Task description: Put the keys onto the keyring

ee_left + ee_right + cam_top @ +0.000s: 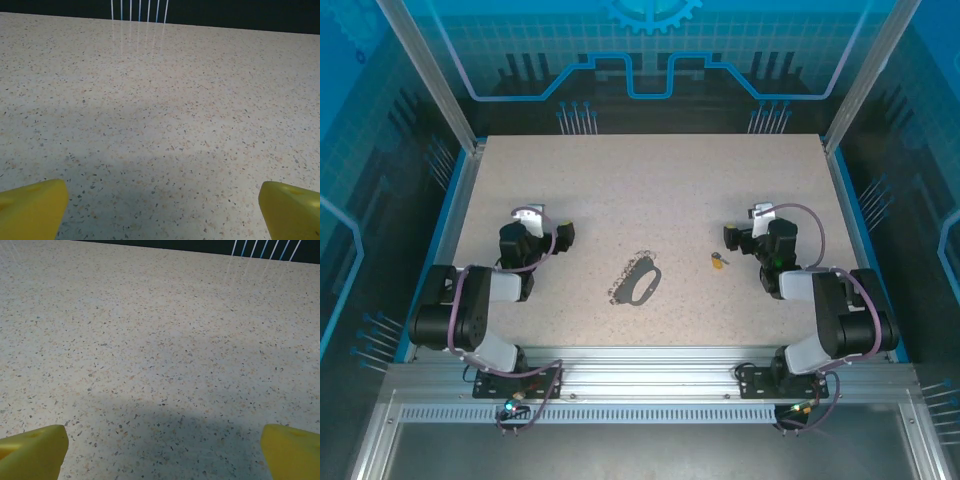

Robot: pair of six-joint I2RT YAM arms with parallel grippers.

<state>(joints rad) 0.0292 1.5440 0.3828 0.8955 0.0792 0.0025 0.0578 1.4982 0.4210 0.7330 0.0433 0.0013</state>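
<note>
Inspection of the work surface: the speckled table carries two loose items, both lying flat near its middle. The keyring, a dark oval strap loop with a short silvery chain running along its left edge, lies slightly left of centre, its long axis slanted from near-left to far-right. The key, a tiny piece with a yellow head, lies to the right of the keyring and clearly apart from it. It is not threaded on the loop or the chain, and its exact orientation is too small to read. The left gripper sits low over the table on the left side, well apart from the keyring. In its wrist view the left gripper has its yellow fingers spread to the two lower corners, with bare tabletop between them: jaws wide, nothing held. The right gripper sits on the right side, near the key but not touching it. The right wrist view gives the same finding, the right gripper spread wide with its yellow fingers at the corners and bare table between. Translucent blue enclosure panels surround the table on three sides.
</note>
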